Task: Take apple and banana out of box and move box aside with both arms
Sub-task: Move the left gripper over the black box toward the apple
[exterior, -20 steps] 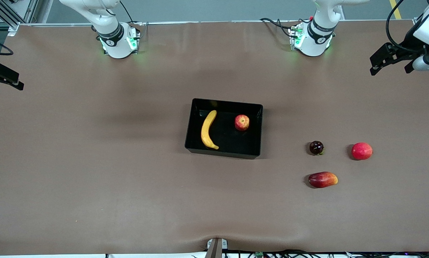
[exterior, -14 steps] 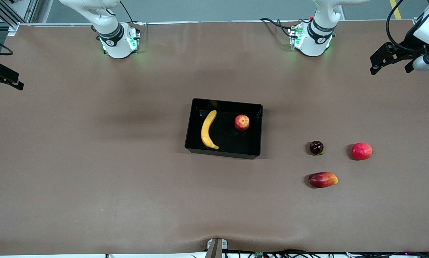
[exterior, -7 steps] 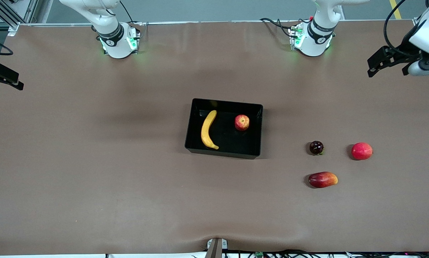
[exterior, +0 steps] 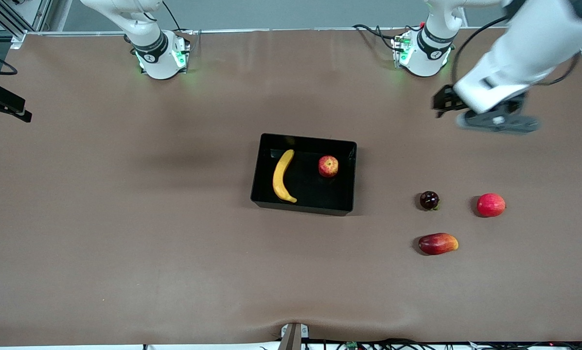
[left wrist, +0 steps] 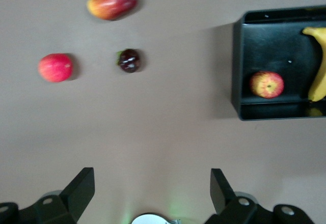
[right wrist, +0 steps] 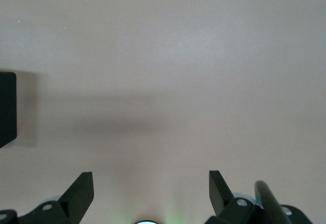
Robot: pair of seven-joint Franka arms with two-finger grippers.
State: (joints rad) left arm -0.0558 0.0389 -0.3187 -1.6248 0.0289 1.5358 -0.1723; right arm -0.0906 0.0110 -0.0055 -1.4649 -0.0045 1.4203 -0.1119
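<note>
I find the box (exterior: pixel 304 174) mid-counter, banana (exterior: pixel 282 175) and apple (exterior: pixel 328 166) inside, untouched. My left gripper (exterior: pixel 485 114) hangs wide over bare counter (exterior: pixel 125 218) toward its base, empty, approaching. My right gripper (right wrist: pixel 147 196) waits wide, off to its end.

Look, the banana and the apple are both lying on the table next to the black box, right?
Not quite. The banana and the apple are both lying inside the black box, not on the table next to it. The front view shows them on its glossy floor, and the left wrist view shows the same.
</note>
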